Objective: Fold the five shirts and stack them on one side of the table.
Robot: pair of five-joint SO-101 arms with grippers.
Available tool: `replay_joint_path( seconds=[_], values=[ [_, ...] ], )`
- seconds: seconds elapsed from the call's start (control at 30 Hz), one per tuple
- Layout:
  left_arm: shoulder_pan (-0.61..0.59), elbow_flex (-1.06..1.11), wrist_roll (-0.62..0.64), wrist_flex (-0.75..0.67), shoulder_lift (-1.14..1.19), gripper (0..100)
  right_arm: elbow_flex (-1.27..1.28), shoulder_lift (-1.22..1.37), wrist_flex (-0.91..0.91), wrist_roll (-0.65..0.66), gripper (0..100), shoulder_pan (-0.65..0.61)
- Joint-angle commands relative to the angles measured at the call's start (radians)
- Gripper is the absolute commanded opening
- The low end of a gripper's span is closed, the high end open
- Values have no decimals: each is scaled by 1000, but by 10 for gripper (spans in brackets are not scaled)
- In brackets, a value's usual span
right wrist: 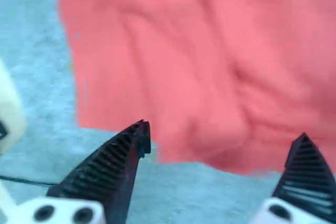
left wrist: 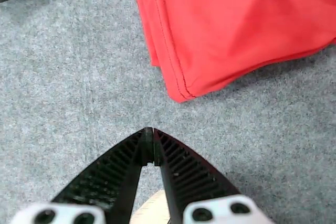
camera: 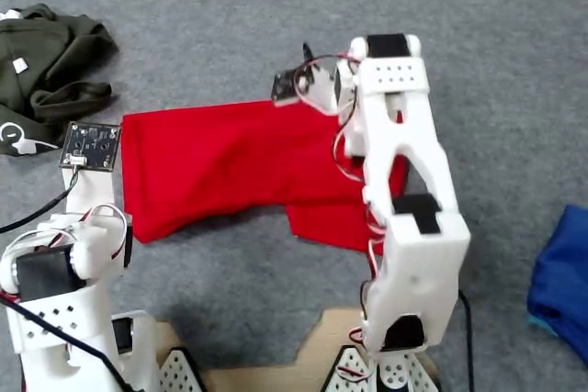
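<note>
First, leave alone the dark green shirt (camera: 46, 61), crumpled at the table's far left corner, well apart from the work. Just right of that, note the left gripper (left wrist: 149, 136): shut tip to tip, holding nothing, poised over the bare grey table cover (left wrist: 63, 77) just short of the near corner of the red shirt (left wrist: 236, 24). Open those jaws before going for that hem. Aim at the stitched corner, pinch both layers together, and lift only enough to clear the cloth beneath.

In the middle, find the red shirt spread out but skewed, doubled over along one side, with a lower flap jutting out toward the near edge. Judging from this lie, treat the step as an early fold, early in the whole task too.

Over the shirt's right part, note the right gripper (right wrist: 223, 140): spread wide, empty, hanging above the red fabric near its edge. Bring it down onto that edge and close on fabric alone, not on the table cover. Then carry both corners across together at an even pace, to avoid a twisted crease. Smooth out wrinkles before any further fold.

At the far right edge, leave the blue shirt (camera: 560, 282) bunched up, well apart from the red one. Reserve one side of the table for the stack.
</note>
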Motion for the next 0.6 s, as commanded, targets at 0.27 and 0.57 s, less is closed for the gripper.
replay_joint_path(
  seconds=[0.27, 0.57],
  values=[
    [-3, -44, -11, -3, -8, 20, 835, -512, -368, -2, 401, -76],
    [-5, -44, -11, -3, -8, 20, 1024, -492, -551, -97, 401, -125]
  ],
)
